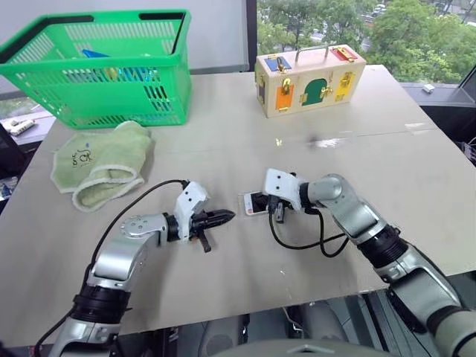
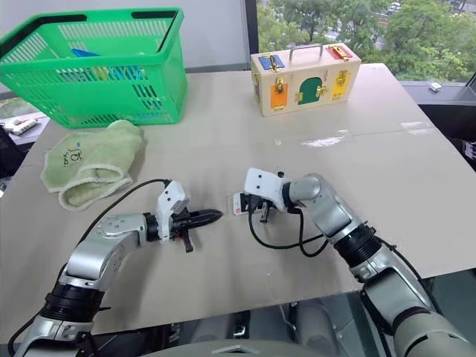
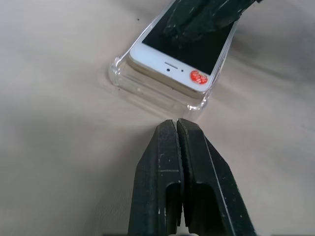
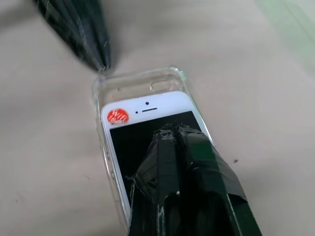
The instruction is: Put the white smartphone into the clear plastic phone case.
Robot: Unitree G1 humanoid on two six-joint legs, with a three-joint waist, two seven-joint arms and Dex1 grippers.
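Although the white smartphone (image 3: 183, 54) already lies face up within the clear plastic phone case (image 3: 147, 87) at mid-table, its near end sits short of the case's rim, so seating appears incomplete. The right gripper (image 4: 173, 132), clenched and empty, presses its tips on the screen. The left gripper (image 3: 176, 125), likewise clenched, is just short of the case's end; a final push likely remains.

phone case (image 3: 147, 88): clear glossy plastic
smartphone (image 3: 177, 59): glossy black glass, smooth white bezel
table (image 1: 223, 149): matt, smooth
towel (image 1: 100, 163): soft cloth
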